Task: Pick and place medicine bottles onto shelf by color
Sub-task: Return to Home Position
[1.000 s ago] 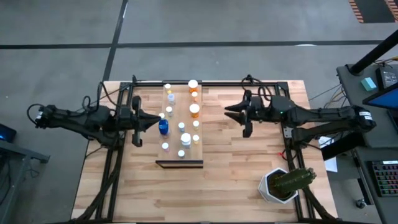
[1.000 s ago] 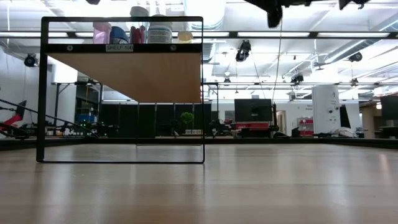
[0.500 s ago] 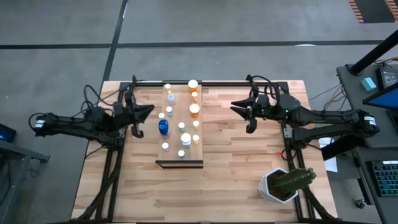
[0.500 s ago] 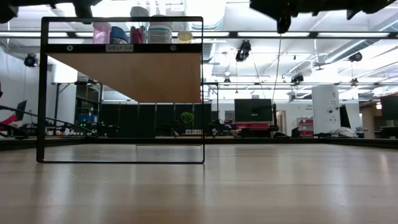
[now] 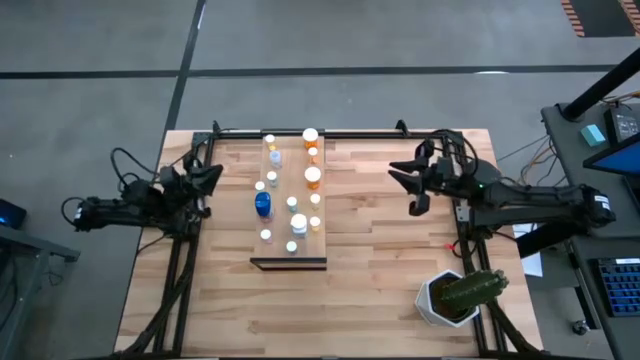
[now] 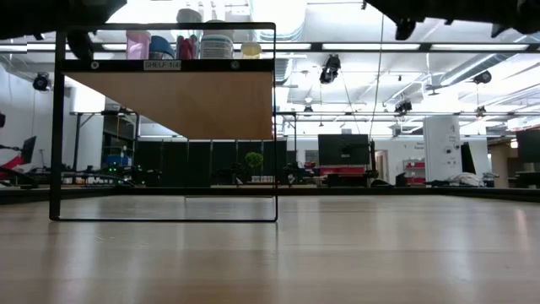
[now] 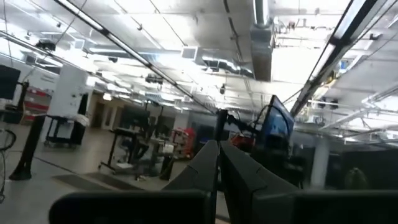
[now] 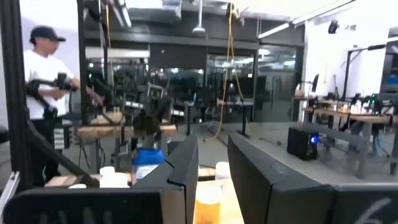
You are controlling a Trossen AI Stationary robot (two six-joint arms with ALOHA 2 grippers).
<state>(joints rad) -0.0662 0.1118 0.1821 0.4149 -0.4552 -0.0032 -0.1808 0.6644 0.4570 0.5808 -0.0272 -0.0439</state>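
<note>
The shelf (image 5: pixel 285 160) is a pale board raised on a black frame in the middle of the table. Several medicine bottles stand on it: a fat blue one (image 5: pixel 262 204), orange ones (image 5: pixel 313 178) and white-capped clear ones (image 5: pixel 298 224). In the low view their tops show above the shelf (image 6: pixel 211 42). My left gripper (image 5: pixel 210 175) is shut and empty, left of the shelf near the table's left edge. My right gripper (image 5: pixel 402 188) is open and empty, right of the shelf. The right wrist view shows its fingers apart (image 8: pixel 212 162), with the blue bottle (image 8: pixel 149 163) beyond them.
A white hexagonal pot with a green cactus (image 5: pixel 455 295) stands at the table's near right corner. Black frame rails (image 5: pixel 175 270) run along both table sides. A person (image 8: pixel 43 93) stands in the room beyond the table.
Both arms have drawn back from the shelf: my left gripper toward the table's left edge, my right gripper toward the right edge. The bottles stand as before.
</note>
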